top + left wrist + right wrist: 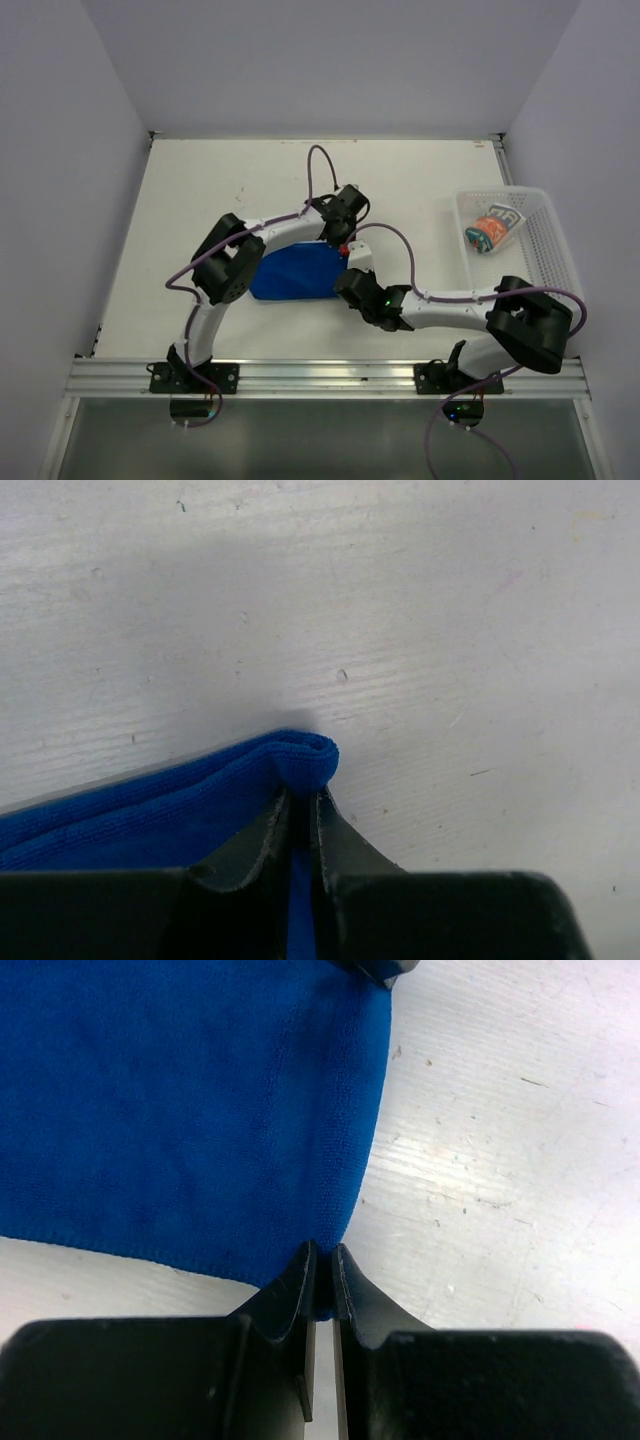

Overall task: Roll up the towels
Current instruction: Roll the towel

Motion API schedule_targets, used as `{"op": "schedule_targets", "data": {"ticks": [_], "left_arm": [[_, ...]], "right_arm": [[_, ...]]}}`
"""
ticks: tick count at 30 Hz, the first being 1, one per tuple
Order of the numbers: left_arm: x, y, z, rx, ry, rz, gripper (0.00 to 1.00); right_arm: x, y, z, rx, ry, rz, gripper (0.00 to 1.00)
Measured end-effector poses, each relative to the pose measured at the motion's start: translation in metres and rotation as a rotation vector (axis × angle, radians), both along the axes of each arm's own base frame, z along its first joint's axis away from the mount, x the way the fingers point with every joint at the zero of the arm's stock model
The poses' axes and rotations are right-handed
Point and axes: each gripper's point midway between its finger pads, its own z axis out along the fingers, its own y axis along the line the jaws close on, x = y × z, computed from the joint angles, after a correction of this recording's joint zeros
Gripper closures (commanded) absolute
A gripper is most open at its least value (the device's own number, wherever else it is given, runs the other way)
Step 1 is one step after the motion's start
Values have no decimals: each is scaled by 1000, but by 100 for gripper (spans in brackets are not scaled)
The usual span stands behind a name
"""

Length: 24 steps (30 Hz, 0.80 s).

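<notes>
The blue towel (295,272) lies flat on the white table between the two arms. My left gripper (340,215) is shut on its far right corner, and the pinched corner folds over the fingertips in the left wrist view (300,760). My right gripper (352,283) is shut on the towel's near right corner (323,1260); the blue towel (190,1100) spreads away from it. The patterned orange, grey-blue and white towel (493,230) sits rolled in the white mesh basket (545,250) at the right.
The basket stands near the table's right edge. A grey wall rises behind the table (200,200) and on both sides. A metal rail (320,375) carries the arm bases along the near edge.
</notes>
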Motion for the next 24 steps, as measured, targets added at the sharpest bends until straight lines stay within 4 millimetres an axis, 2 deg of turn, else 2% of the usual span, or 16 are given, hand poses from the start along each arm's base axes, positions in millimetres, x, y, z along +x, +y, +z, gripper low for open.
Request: {"op": "schedule_targets", "data": {"ticks": [10,18,24], "left_arm": [[1,-4,9,-160,28,-8,100],[0,-4,24,-215,0,-24,100],[-2,-3,19,-232,3,-34,100]], "right_arm": [[0,-9,9,-96,-53,-28,100],[-4,-2,15,-185,-96,-3,100],[-5,-1,13,-265,-108,3,100]]}}
